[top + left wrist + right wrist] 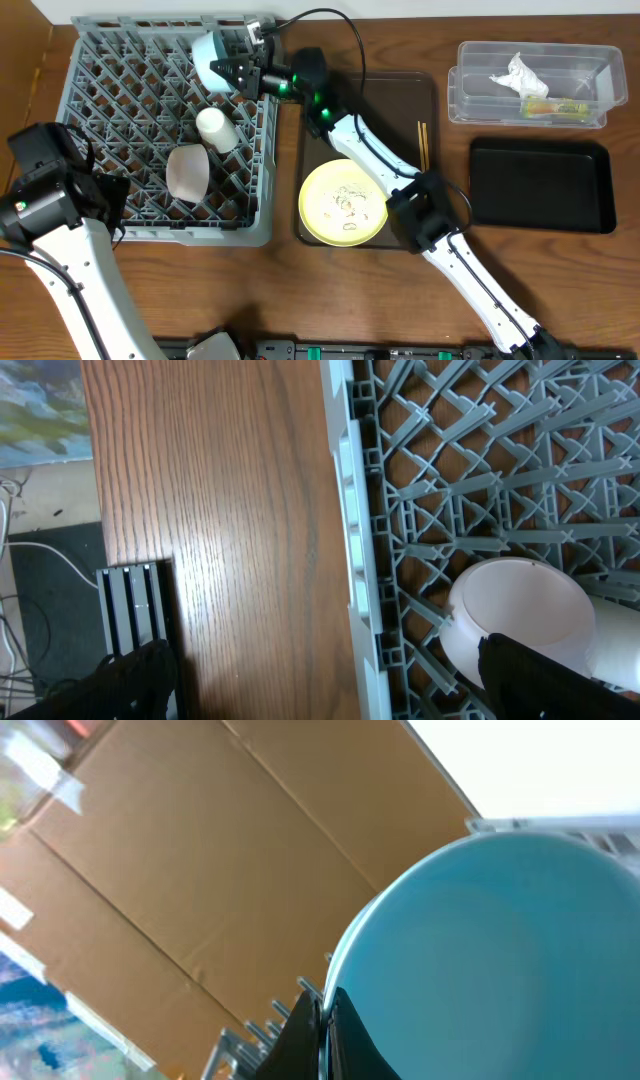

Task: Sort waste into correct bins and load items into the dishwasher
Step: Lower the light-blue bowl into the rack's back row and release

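Note:
My right gripper (238, 72) is shut on the rim of the light blue bowl (210, 58) and holds it tilted over the back of the grey dish rack (120, 90). The right wrist view shows the jaws (322, 1020) pinching the bowl's rim (500, 940). A white cup (215, 128) and a white bowl (187, 172) lie in the rack. My left gripper (105, 200) is open and empty at the rack's front left edge (350, 510), with the white bowl (515, 610) beside one finger. The pale yellow plate (343, 203) has a printed pattern. Chopsticks (423, 146) lie beside it.
The plate and chopsticks sit on a brown serving tray (400, 90). A clear tub (480, 100) at the back right holds the white napkin (520, 72) and the yellow-green wrapper (553, 106). A black tray (540, 185) lies in front of it.

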Available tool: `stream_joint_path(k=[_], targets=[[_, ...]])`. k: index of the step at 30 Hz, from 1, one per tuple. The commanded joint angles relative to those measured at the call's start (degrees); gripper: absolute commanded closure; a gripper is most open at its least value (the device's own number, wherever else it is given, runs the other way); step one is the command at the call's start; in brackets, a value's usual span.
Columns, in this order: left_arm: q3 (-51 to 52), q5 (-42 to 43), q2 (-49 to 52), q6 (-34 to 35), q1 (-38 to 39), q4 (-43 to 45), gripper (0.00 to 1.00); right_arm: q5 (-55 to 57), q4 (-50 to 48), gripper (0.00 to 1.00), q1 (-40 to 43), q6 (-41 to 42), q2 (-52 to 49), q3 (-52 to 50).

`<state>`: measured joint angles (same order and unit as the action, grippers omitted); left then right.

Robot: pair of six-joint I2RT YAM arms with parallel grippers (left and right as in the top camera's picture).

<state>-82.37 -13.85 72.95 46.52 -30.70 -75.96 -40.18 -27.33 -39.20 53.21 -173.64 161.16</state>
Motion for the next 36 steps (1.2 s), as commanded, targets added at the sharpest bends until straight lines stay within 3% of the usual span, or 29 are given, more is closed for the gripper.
stream_joint_path(k=[1, 25, 31, 36], targets=[[-0.57, -0.55, -0.37, 0.31, -0.26, -0.11, 0.02, 2.1, -3.06, 0.99, -1.6, 2.08, 0.04, 0.28], [-0.57, -0.55, -0.37, 0.31, -0.26, -0.11, 0.02, 3.63, 4.44, 0.97, -2.82, -1.6, 0.04, 0.28], [-0.57, -0.55, -0.37, 0.31, -0.26, -0.11, 0.02, 3.28, 2.95, 0.99, -0.61, -0.07, 0.04, 0.28], [-0.57, -0.55, -0.37, 0.31, -0.26, -0.11, 0.02, 0.2, -5.73, 0.99, 0.2, 4.7, 0.04, 0.28]])
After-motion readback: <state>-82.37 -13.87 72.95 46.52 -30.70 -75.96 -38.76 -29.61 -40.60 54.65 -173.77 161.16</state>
